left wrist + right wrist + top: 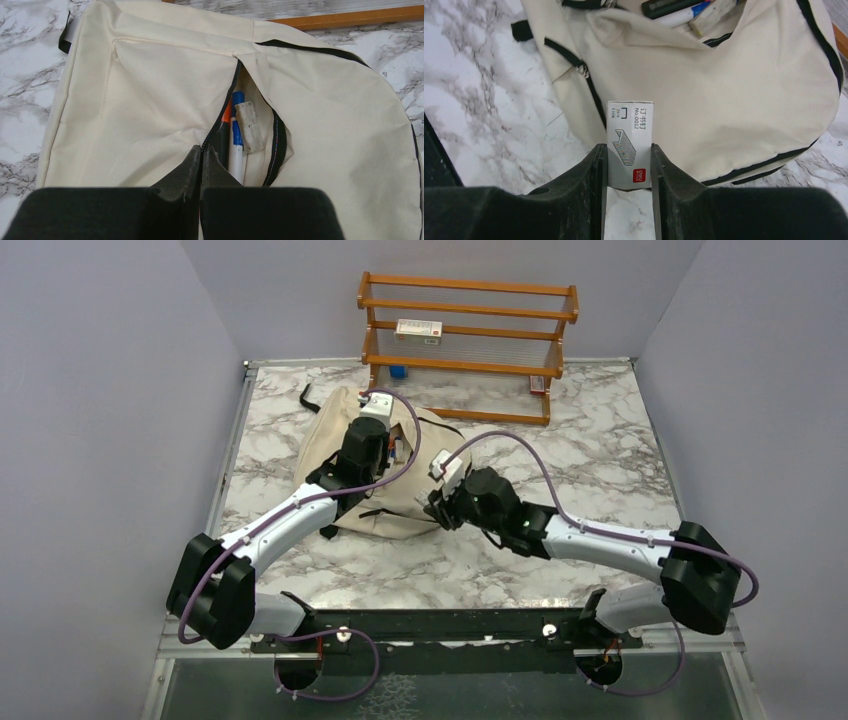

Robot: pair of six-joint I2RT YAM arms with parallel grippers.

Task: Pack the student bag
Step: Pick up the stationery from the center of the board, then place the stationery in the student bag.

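The bag [398, 508] lies flat on the table [600, 440] just in front of the rack [465, 325]. Its long axis runs roughly along the rack's front, a little skewed, with the rounded end toward the rack's right half and the squared end with a black strap past its left end. The left gripper [201, 165] has its jaws together at the left edge of the zip slit [223, 131]; whether they pinch the zip or the cloth I cannot tell. The right gripper [628, 150] is clamped on a staple box [630, 132], held over the bag's edge farthest from the rack. The slit is narrow and already holds 2 pens [236, 145], so the box may well catch on the lip. It could also land on the outer cloth and slide off, and if the left jaws slip, the slit would likely sag shut
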